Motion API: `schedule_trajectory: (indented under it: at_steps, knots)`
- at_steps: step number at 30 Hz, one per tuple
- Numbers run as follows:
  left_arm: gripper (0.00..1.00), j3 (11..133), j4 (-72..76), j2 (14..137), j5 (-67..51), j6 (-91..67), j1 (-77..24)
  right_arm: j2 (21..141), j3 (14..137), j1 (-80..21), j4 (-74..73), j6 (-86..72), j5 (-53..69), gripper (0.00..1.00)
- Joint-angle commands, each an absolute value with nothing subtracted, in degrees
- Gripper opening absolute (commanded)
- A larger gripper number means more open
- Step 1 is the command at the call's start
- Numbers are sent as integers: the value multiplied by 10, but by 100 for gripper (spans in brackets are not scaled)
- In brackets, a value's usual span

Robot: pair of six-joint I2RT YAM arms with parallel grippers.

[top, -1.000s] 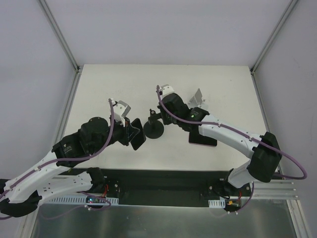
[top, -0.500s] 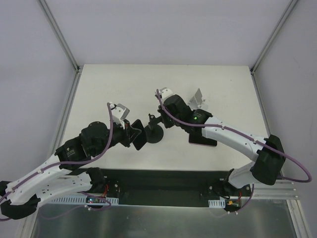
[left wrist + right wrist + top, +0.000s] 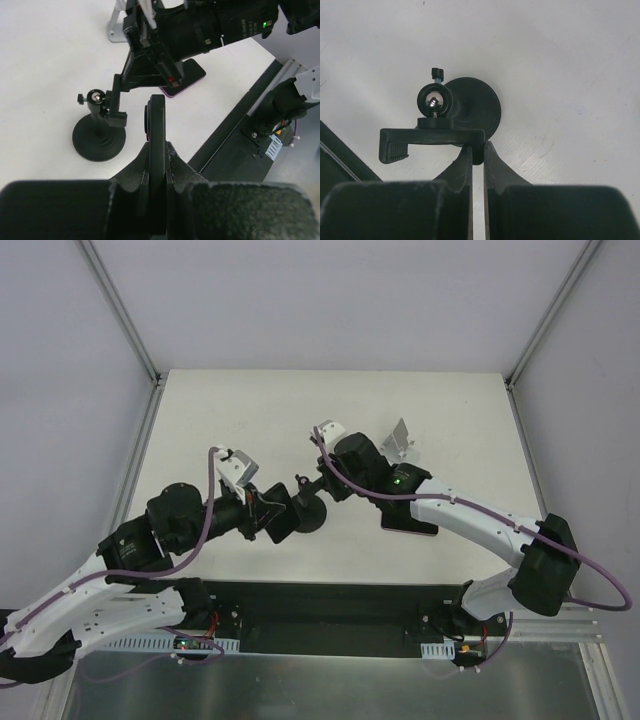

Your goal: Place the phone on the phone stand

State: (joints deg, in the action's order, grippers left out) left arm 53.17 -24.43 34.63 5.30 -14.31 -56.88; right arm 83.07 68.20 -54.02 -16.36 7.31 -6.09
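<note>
Black phone pinched edge-on and upright in the left gripper, jaws narrow and closed on its lower body. Carried in the air, clear of the table. Positioned at 9 o'clock of the phone stand, just beside it. No contact between the two, as far as the left wrist view shows.

On the stand's cradle arm, right gripper clamped tight, positioned on the 3 o'clock side. Judged to be steadying the stand or setting its tilt. Round base flat on the table, ball joint above it.

Status:
- Done: phone picked up, stand secured.
- Outstanding: bringing the phone across to the cradle, seating it against the cradle arm, releasing both grips.
- Judged roughly at the midpoint, with the delicate part ahead.

Also noted:
- Dark slab with a maroon edge, possibly a second handset, lying flat on the table at 3 o'clock of the stand. Beneath the right arm, in neither gripper.
- Small metal bracket at 1 o'clock of the stand, well apart.
- Cannot tell whether the cradle stands open wide enough to take the phone.
</note>
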Motion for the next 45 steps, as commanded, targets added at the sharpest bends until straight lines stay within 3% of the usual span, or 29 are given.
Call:
schedule_trajectory:
  at_steps: [1, 8, 14, 24, 30, 45]
  knots:
    - [0, 576, -183, 396, -21, -112, -564, 805, 679, -543, -133, 75, -31, 1]
    - [0, 570, -64, 469, -103, -34, -563, 841, 724, -538, -182, 91, -5, 1]
    - [0, 531, 47, 486, -208, -18, -537, 821, 689, -519, -139, 93, 98, 1]
    - [0, 474, 164, 527, -386, -32, -460, 801, 667, -483, -136, 135, 167, 1]
    - [0, 509, 124, 596, -453, 20, -438, 800, 664, -478, -134, 145, 184, 1]
    - [0, 521, 85, 653, -495, 101, -396, 785, 636, -472, -114, 155, 233, 1]
